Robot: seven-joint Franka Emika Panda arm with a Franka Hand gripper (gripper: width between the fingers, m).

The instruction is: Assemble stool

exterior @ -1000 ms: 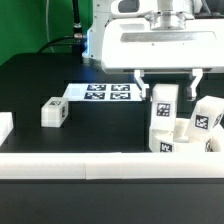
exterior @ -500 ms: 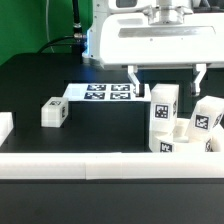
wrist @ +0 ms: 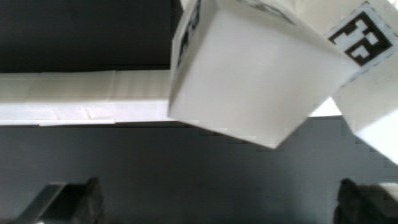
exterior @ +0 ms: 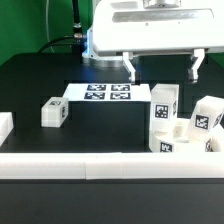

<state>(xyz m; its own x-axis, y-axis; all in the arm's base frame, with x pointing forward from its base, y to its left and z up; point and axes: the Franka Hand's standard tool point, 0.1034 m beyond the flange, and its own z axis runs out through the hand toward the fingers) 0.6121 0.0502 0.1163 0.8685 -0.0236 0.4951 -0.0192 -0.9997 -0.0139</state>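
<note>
Along the front edge of the counter (exterior: 100, 125), toward the exterior view's right, an upright stool leg (exterior: 163, 105) and a second leg (exterior: 207, 116) seem socketed already; a third leg (exterior: 53, 112) lies loose, well apart. Overhead, the hand (exterior: 163, 67) hangs spread, empty.

Marker board (exterior: 103, 93) flat on black table (exterior: 30, 85) — white bar (exterior: 90, 165) edging it.

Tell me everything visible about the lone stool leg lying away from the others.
The lone leg is a short, blocky white piece, seemingly plastic, with a black-and-white tag on its top face. It lies on the black table, on the exterior view's left, near the marker board, apart from the other legs. Nothing grips it.
</note>
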